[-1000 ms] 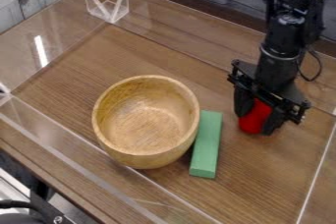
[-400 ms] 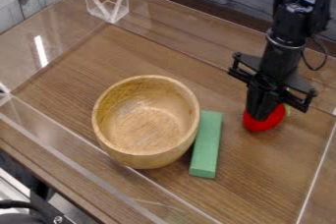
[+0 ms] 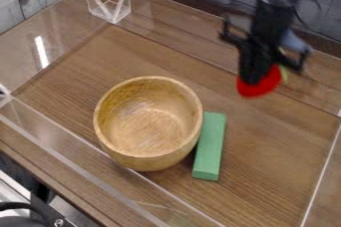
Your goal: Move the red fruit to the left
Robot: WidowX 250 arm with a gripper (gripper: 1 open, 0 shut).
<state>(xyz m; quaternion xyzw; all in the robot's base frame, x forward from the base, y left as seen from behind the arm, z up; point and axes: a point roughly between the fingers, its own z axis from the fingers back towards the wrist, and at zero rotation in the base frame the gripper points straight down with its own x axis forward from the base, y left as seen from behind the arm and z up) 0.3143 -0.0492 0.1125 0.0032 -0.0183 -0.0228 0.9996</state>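
The red fruit point(image 3: 261, 82) hangs blurred above the wooden table at the right, lifted off the surface. My gripper point(image 3: 264, 70) comes down onto it from above and is shut on it. The dark arm rises out of the top of the frame, also blurred by motion. The fruit's leafy tip just shows at its right edge.
A wooden bowl point(image 3: 110, 108) sits left of centre, with a flat green block point(image 3: 210, 146) lying against its right side. Clear acrylic walls point(image 3: 54, 42) fence the table, and a small clear stand point(image 3: 110, 7) is at the back left.
The gripper opened over the fruit on the table, then shut on it. It has now risen and shifted slightly left and back, carrying the fruit.
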